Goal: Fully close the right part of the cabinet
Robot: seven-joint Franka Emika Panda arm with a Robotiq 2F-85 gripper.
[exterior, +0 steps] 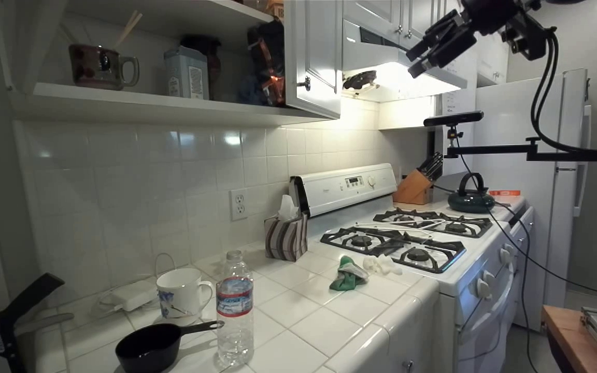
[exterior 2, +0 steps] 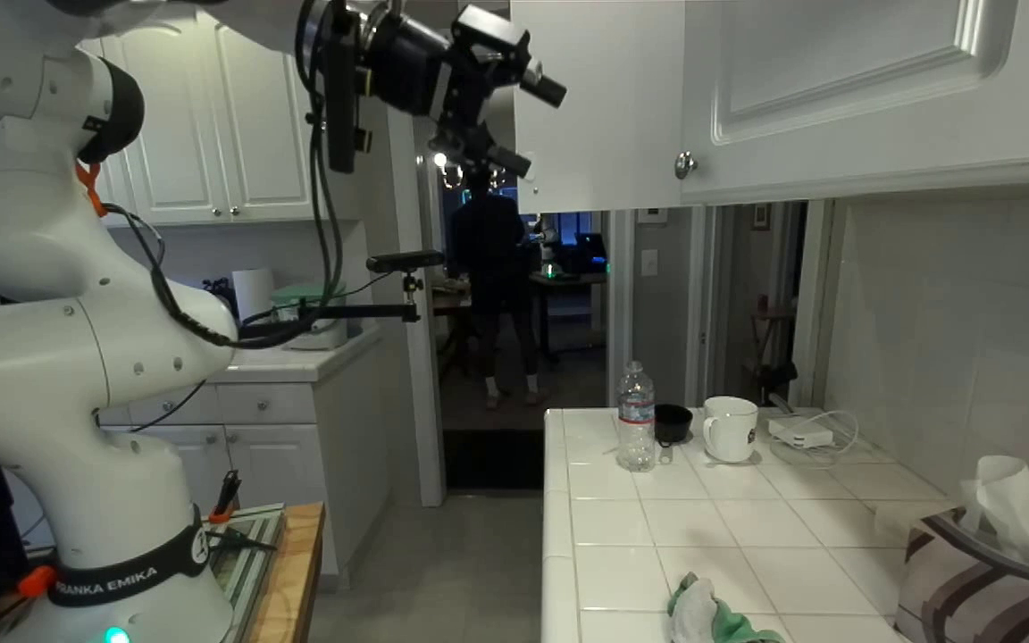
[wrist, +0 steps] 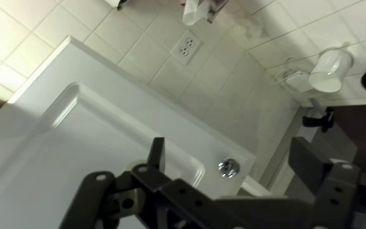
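Plainly, the fingers (wrist: pixel 158 152) of the black two-fingered gripper (exterior: pixel 415 59) are spread wide, well apart from the white shelved cabinet (exterior: pixel 148 110). Beyond them in the wrist view is the smooth white right-hand cabinet door (wrist: pixel 106 133). It stands upright, high in both exterior views and cut off at the top, its recessed panel (exterior 2: pixel 836 62) facing outward, its shiny round knob (wrist: pixel 229 167) near the lower left corner; whether it sits flush, I cannot tell. Just left of it on the shelf (exterior: pixel 55 91) are a dark package with orange patches (exterior: pixel 266 62), a grey-blue tin (exterior: pixel 187 72) and a brown glazed mug (exterior: pixel 94 66). Farther left, the white left-hand door (exterior 2: pixel 599 107) stands swung out. To the right are a white range hood (exterior: pixel 368 56) and a black-grated white gas stove (exterior: pixel 324 194). Below, the glossy tiled counter (exterior: pixel 319 321) holds a striped tissue box (exterior: pixel 287 241).
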